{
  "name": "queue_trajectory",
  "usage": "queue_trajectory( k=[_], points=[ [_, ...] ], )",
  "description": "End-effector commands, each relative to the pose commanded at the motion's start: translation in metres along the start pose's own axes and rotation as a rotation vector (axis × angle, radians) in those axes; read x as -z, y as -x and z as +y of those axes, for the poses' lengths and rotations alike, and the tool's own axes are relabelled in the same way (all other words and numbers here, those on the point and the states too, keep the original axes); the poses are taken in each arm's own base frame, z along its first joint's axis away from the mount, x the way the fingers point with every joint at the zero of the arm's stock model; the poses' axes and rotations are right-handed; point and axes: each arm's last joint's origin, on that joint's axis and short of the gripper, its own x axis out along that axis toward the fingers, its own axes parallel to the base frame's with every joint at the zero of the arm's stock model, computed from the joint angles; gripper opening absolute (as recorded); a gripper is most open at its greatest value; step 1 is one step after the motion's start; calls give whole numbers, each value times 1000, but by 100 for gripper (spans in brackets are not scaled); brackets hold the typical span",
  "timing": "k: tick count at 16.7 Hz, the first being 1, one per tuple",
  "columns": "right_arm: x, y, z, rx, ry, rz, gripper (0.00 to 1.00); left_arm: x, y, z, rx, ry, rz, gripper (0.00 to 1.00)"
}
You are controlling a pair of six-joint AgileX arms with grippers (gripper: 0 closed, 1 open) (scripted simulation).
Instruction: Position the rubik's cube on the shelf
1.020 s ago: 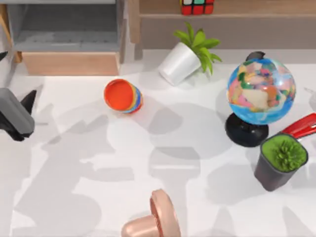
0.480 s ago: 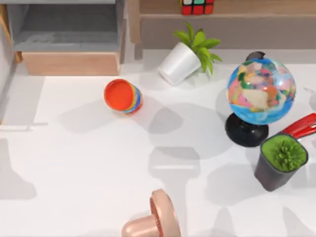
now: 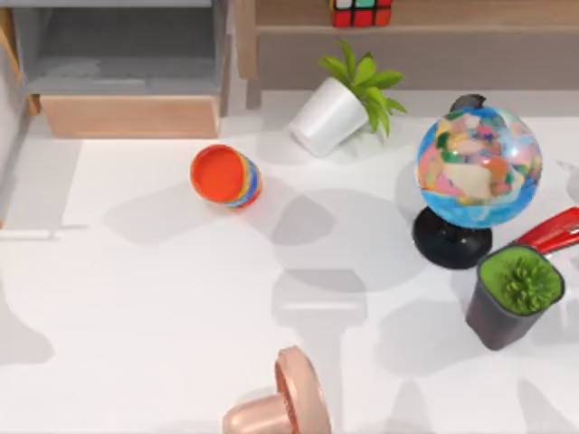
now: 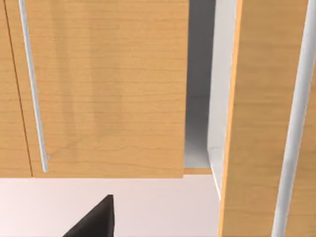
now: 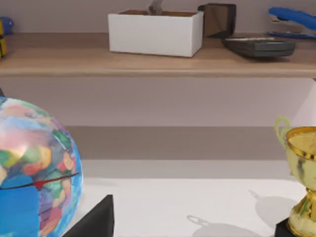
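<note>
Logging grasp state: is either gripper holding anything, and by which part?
Nothing held: the rubik's cube sits free on the shelf.

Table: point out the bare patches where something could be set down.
The widest bare stretch of table runs along the left, below the cups and left of the pink stand. A smaller patch lies between cups and globe. The right is crowded: globe, dark pot, red stapler.

No legible text, label, brand or number anywhere (globe (image 3: 478, 167) shows coloured patches only, nothing readable).
</note>
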Motion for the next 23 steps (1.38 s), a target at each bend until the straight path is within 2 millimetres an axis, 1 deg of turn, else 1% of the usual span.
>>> queue_trajectory(
  k=[5, 9, 22, 23],
  points=[
    [0, 0, 0, 0, 0, 0, 100, 1, -23, 0, 0, -1, 2, 100],
    [0, 0, 0, 0, 0, 0, 100, 1, -24, 0, 0, -1, 2, 100],
    [0, 0, 0, 0, 0, 0, 100, 1, -24, 0, 0, -1, 2, 2],
    [0, 0, 0, 0, 0, 0, 100, 1, -24, 0, 0, -1, 2, 0]
  ],
)
